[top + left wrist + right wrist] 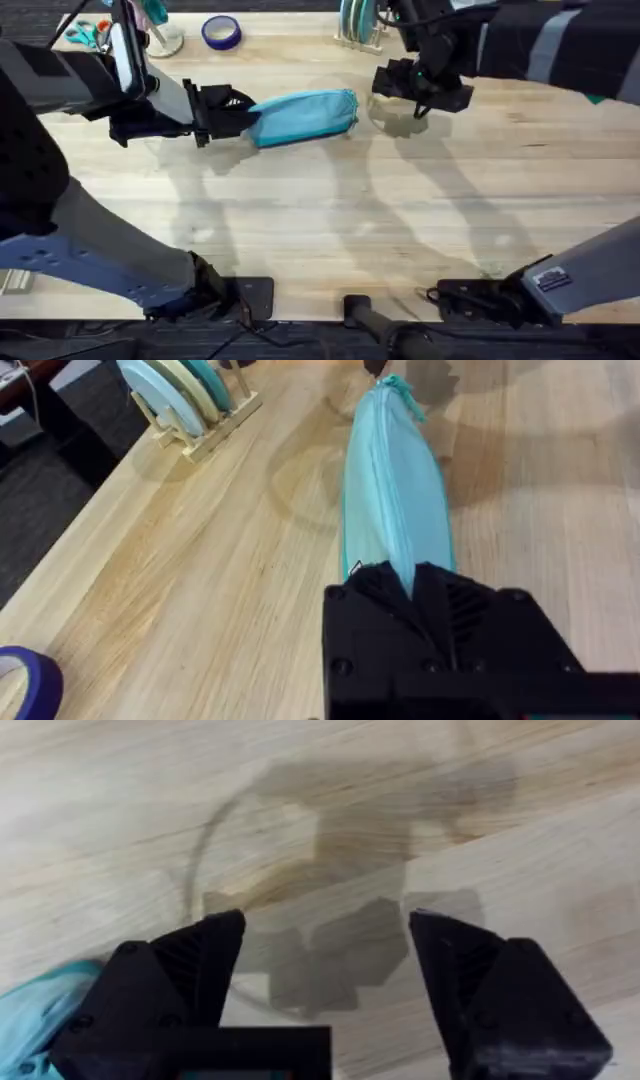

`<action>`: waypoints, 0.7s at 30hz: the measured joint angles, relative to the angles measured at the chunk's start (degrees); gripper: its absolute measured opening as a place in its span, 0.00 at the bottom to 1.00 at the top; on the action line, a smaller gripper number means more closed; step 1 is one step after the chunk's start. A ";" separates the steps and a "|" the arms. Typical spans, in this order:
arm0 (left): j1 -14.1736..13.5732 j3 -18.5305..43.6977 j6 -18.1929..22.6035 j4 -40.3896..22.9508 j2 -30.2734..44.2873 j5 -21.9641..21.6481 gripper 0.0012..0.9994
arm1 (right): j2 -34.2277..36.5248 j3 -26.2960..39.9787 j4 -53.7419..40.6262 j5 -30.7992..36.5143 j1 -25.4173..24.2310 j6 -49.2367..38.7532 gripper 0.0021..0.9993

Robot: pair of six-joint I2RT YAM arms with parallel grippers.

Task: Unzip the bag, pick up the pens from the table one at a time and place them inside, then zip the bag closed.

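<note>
Overhead: the bag [302, 117] lies at the table's [330, 230] far middle. The left gripper [238, 112] clamps its left end; the right gripper [420, 98] hovers just right of its other end.

Left wrist: the zipper seam [392, 510] runs straight away from the clamped fingers.

Right wrist: fingers [190, 975] spread wide over bare wood, bag corner beside them. Advice: keep the fabric anchored and taut, then pinch the pull squarely.

No legible writing.

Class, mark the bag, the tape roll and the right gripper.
bag [305, 115], overhead view, middle of its fabric.
tape roll [221, 32], overhead view, its blue rim.
right gripper [325, 960], right wrist view, midway between fingertips.
</note>
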 joint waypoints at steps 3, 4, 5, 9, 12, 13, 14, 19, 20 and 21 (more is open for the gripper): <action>0.00 0.00 0.00 0.00 0.00 0.00 0.04 | -0.21 0.00 -0.07 0.00 1.44 -1.47 1.00; 0.00 0.00 0.00 0.00 0.00 -0.01 0.04 | -0.58 -0.05 -0.07 -0.01 1.95 -2.22 1.00; 0.00 0.00 0.00 0.00 0.00 -0.02 0.04 | -1.26 -0.13 -0.10 -0.02 2.57 -3.15 1.00; 0.00 0.00 0.00 0.00 0.00 -0.02 0.04 | -5.92 -0.22 -0.09 0.00 4.76 -7.02 1.00; 0.00 0.00 0.00 0.00 0.00 -0.02 0.04 | -10.00 -0.22 -0.07 -0.02 5.93 -9.89 1.00; 0.00 0.00 0.00 -0.02 0.00 -0.02 0.04 | -11.31 -0.22 -0.10 -0.01 6.04 -10.85 1.00; 0.00 0.00 0.00 -0.02 0.00 0.00 0.04 | -12.50 -0.22 -0.18 0.00 6.08 -11.65 1.00; 0.00 0.00 0.00 -0.04 0.00 -0.02 0.04 | -17.00 -0.22 -1.29 0.03 6.08 -13.71 1.00; 0.00 0.00 0.04 -0.02 0.00 -0.01 0.06 | -17.62 -0.22 -1.32 0.04 6.08 -13.92 1.00; 0.02 0.00 0.07 0.02 0.00 0.04 0.17 | -18.04 -0.22 -1.31 0.04 6.08 -14.10 1.00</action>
